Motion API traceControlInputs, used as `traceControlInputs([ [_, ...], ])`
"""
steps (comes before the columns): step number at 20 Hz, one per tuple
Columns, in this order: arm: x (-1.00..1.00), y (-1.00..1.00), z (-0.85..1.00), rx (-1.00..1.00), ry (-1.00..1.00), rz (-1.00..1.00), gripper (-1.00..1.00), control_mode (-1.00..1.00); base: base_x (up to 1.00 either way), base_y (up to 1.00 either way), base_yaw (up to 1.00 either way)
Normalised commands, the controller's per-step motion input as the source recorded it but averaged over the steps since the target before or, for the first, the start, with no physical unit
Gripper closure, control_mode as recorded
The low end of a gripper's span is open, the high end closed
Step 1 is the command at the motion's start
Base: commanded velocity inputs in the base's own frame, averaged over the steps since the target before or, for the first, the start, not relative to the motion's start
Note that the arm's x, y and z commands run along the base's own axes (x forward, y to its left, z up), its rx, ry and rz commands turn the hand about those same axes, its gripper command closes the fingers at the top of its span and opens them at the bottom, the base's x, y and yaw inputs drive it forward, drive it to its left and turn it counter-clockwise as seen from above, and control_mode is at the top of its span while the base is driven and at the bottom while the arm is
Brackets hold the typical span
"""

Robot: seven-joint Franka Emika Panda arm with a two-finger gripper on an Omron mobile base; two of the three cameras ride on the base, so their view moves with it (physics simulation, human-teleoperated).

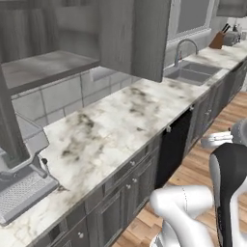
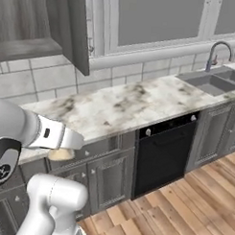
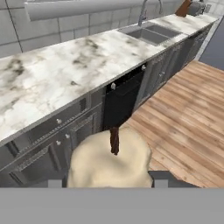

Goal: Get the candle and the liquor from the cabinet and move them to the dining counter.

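Candle [image 3: 109, 162] betw. jaws, base hidden

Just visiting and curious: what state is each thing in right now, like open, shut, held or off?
Candle: held in the hand, unlit, above the floor.
Hand: closed on the candle.
Cabinet: door open, visible shelf bare.
Faucet: no water running.
Dishwasher: shut.

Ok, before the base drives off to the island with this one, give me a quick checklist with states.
1. Squat beige candle sits between the gripper fingers: ok.
2. Brown wick upright, candle not tilted: ok.
3. Dark grey wood wall cabinet door open, shelf reachable later: ok.
4. Brown liquor bottle located: cannot tell.
5. Wooden floor ahead free of obstacles: ok.
6. Island counter located: cannot tell.
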Motion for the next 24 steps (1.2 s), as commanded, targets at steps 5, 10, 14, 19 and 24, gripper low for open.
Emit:
traceControlInputs([
  [5,0.00,0.00,0.00,0.00,0.00,0.00,1.00,1.00,-0.11,-0.24,-0.41],
  [10,0.00,0.00,0.00,0.00,0.00,0.00,1.00,1.00,-0.05,-0.01,-0.52],
  [14,0.00,0.00,0.00,0.00,0.00,0.00,1.00,1.00,-0.09,-0.10,-0.53],
  [19,0.00,0.00,0.00,0.00,0.00,0.00,1.00,1.00,-0.09,-0.19,-0.51],
  [24,0.00,0.00,0.00,0.00,0.00,0.00,1.00,1.00,-0.06,-0.18,-0.49],
])
